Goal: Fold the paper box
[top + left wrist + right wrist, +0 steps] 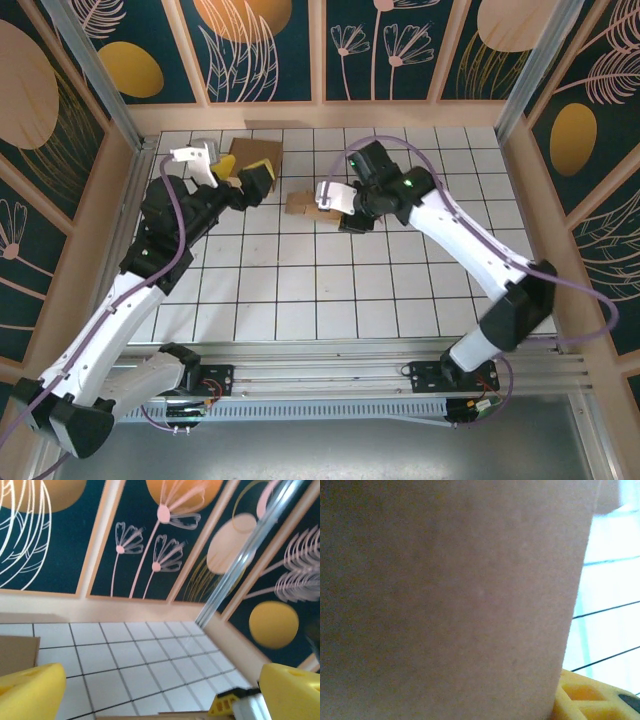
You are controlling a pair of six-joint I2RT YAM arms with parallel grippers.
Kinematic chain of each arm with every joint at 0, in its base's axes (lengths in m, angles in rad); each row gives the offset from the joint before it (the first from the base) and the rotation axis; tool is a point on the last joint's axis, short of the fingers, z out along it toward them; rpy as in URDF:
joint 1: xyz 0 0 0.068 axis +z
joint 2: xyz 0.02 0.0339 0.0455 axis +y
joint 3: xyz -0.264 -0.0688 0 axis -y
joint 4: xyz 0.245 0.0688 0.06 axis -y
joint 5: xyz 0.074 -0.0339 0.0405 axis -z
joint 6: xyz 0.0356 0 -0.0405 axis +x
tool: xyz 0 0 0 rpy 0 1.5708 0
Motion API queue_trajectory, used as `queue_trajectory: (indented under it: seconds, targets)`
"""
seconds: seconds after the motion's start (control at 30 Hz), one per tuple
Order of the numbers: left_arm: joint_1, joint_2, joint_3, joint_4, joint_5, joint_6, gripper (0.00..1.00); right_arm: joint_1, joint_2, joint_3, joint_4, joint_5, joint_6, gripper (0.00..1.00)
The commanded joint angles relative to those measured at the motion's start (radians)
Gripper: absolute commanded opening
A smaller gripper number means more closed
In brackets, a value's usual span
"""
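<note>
Paper box (pixel 303 205) is found on the tabletop (pixel 400 290), close against the right hand (pixel 322 207); whether that hand is clamped on it cannot be told. The left hand (pixel 243 177) is held wide and empty beside a darker cardboard sheet (pixel 257 152). A firm edge pinch is advised before creasing, the left hand bracing.

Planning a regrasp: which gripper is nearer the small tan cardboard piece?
Right. The right gripper is against the small tan cardboard piece, on its right; the left gripper is farther left, beside the darker cardboard sheet.
</note>
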Motion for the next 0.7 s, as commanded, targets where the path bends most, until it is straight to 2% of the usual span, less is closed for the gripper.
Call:
queue_trajectory:
  seconds: [0.0,0.13,0.23,0.3,0.4,0.67]
  targets:
    - [0.001,-0.026,-0.066,-0.034,0.048,0.136,0.99,-0.004,0.132,0.099,-0.332,0.015,0.023,0.50]
    - [0.001,-0.057,-0.109,-0.042,0.064,0.111,0.99,-0.004,0.238,0.197,-0.347,0.002,-0.011,0.50]
    - [0.001,-0.065,-0.134,-0.051,0.084,0.103,0.99,-0.009,0.307,0.260,-0.347,-0.013,-0.032,0.54]
    - [0.000,-0.070,-0.147,-0.064,0.083,0.108,0.99,-0.016,0.334,0.284,-0.330,-0.016,-0.043,0.65]
    - [0.001,-0.076,-0.163,-0.083,0.063,0.133,0.99,-0.031,0.352,0.317,-0.320,-0.045,-0.052,0.69]
    - [0.001,-0.057,-0.173,-0.133,0.052,0.217,0.99,-0.055,0.326,0.365,-0.297,-0.109,-0.038,0.73]
